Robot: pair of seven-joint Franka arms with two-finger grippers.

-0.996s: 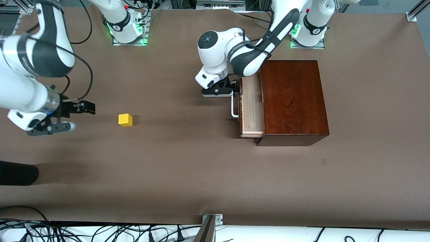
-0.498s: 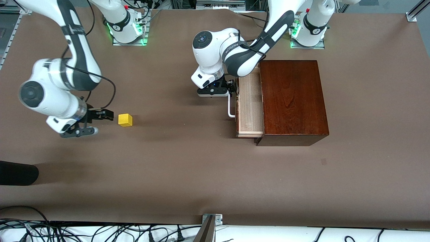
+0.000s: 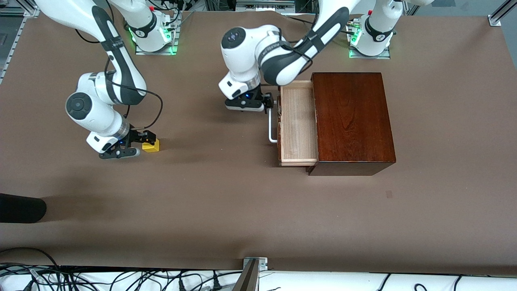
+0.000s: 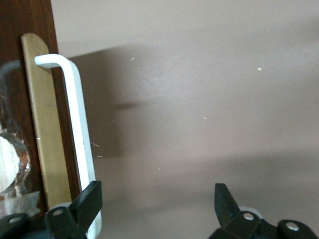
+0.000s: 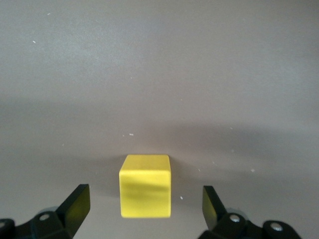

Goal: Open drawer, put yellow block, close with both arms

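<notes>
The yellow block (image 3: 152, 146) lies on the brown table toward the right arm's end. My right gripper (image 3: 139, 145) is above it and open. In the right wrist view the yellow block (image 5: 145, 191) appears between the spread fingers of that right gripper (image 5: 146, 205), touching neither. The drawer (image 3: 297, 121) of the dark wooden box (image 3: 351, 121) stands partly pulled out, its pale inside empty. My left gripper (image 3: 267, 103) is open at the end of the white handle (image 3: 272, 126) farther from the front camera. One finger (image 4: 87, 204) lies against the handle (image 4: 75, 119).
A black object (image 3: 20, 208) juts in at the table edge on the right arm's end, nearer the front camera. Cables and a metal bracket (image 3: 253, 264) run along the front edge. The arm bases (image 3: 151, 32) stand at the back.
The drawer has slid farther out of the box, and the left gripper moved with its handle. The right arm swung in and down until its open fingers are above the yellow block.
</notes>
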